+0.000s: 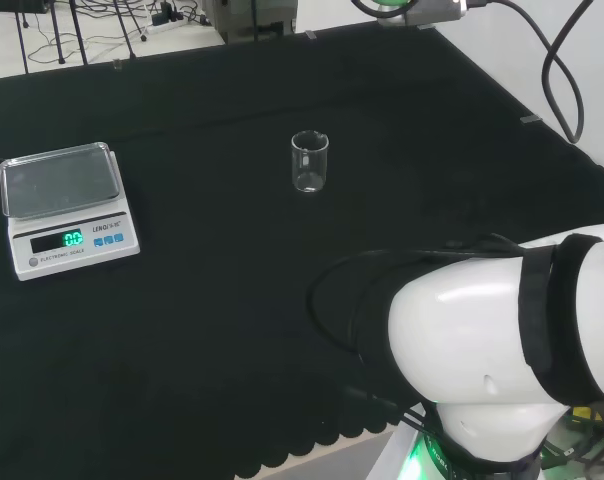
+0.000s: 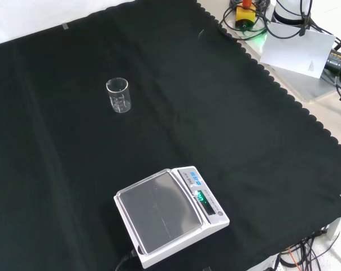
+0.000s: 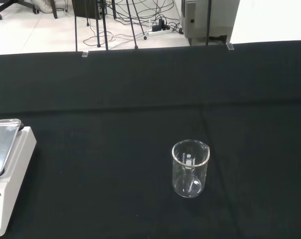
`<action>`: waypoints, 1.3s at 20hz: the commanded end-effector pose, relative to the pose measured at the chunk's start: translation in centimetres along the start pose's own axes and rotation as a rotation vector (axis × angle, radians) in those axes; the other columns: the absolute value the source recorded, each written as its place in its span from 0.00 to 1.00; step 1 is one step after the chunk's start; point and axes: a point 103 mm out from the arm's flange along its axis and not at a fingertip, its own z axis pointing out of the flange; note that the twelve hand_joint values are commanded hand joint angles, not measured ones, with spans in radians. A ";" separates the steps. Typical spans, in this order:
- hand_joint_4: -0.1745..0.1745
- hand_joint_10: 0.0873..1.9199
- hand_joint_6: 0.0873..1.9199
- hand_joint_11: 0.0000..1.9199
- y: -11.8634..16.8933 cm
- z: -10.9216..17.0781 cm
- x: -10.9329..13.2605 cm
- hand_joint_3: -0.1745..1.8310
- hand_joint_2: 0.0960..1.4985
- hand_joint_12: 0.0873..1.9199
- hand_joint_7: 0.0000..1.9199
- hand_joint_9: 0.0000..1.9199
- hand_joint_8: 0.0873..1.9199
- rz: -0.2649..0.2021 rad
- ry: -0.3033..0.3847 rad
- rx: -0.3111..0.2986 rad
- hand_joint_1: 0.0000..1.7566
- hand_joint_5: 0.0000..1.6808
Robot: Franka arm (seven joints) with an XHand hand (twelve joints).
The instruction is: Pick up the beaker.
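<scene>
A small clear glass beaker (image 1: 310, 162) stands upright and empty on the black cloth, near the middle of the bench in the head view. The front view has the beaker (image 2: 118, 95) at the upper left, alone on the cloth. In the wrist view the beaker (image 3: 190, 168) stands some way ahead of the camera, with nothing touching it.
A white digital scale (image 1: 65, 207) with a steel pan sits at the left in the head view and near the front edge in the front view (image 2: 170, 216). The arm's white link (image 1: 502, 350) fills the lower right of the head view. Cables and gear (image 2: 255, 22) lie beyond the cloth's scalloped edge.
</scene>
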 end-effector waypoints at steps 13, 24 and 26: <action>0.54 0.43 0.00 0.00 3.3 4.2 -1.5 0.25 0.41 0.59 0.03 0.03 0.32 0.034 -0.002 -0.012 0.37 0.06; 0.53 0.43 0.00 0.00 14.0 13.0 -4.9 0.24 0.41 0.59 0.02 0.03 0.32 0.008 0.040 0.089 0.38 0.06; 0.53 0.43 0.00 0.00 15.5 13.8 -5.3 0.24 0.41 0.58 0.01 0.03 0.31 0.008 0.040 0.088 0.38 0.05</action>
